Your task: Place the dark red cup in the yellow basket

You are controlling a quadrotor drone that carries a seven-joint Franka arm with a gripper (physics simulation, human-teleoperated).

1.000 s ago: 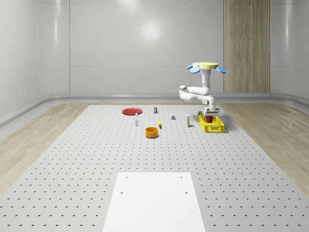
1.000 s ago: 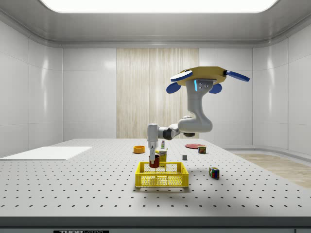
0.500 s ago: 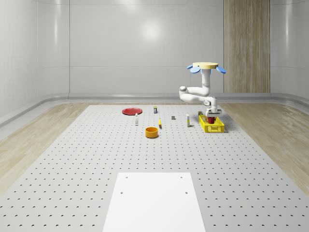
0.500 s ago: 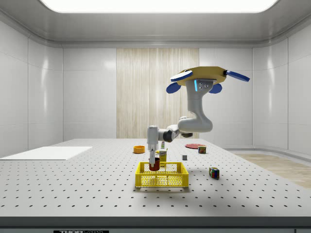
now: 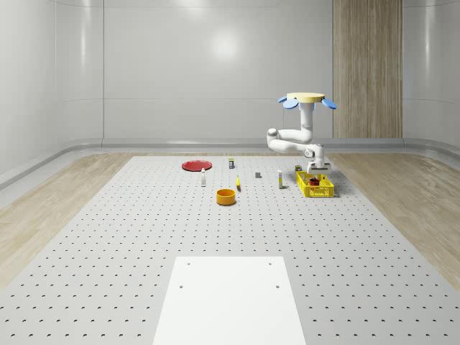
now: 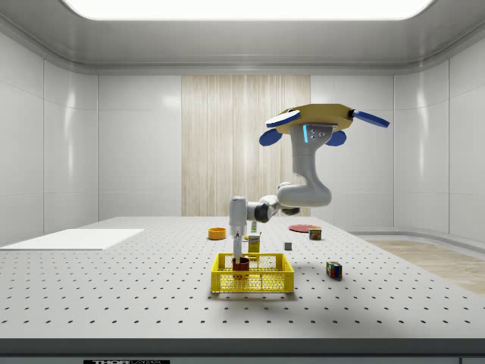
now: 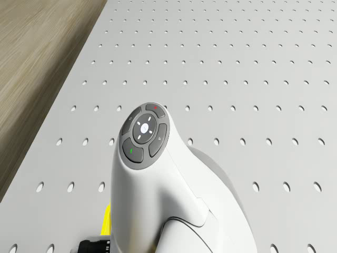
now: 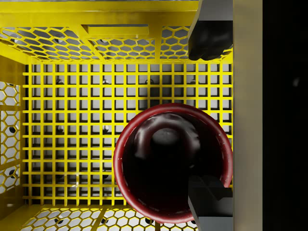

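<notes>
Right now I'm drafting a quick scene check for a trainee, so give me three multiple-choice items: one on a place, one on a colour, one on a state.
1. Where is the dark red cup?
A) on the red plate
B) inside the yellow basket
C) on the white sheet

2. What colour is the bowl on the table?
A) blue
B) orange
C) green

3. How does the cup stand?
A) on its side
B) upside down
C) upright, mouth up

Answers:
1 B: the wrist view shows the basket's mesh floor around it.
2 B: the whole-scene view shows it orange.
3 C: the wrist view looks into its open mouth.

The drone hovers above the table near the basket, with the jaws over the cup.
</notes>
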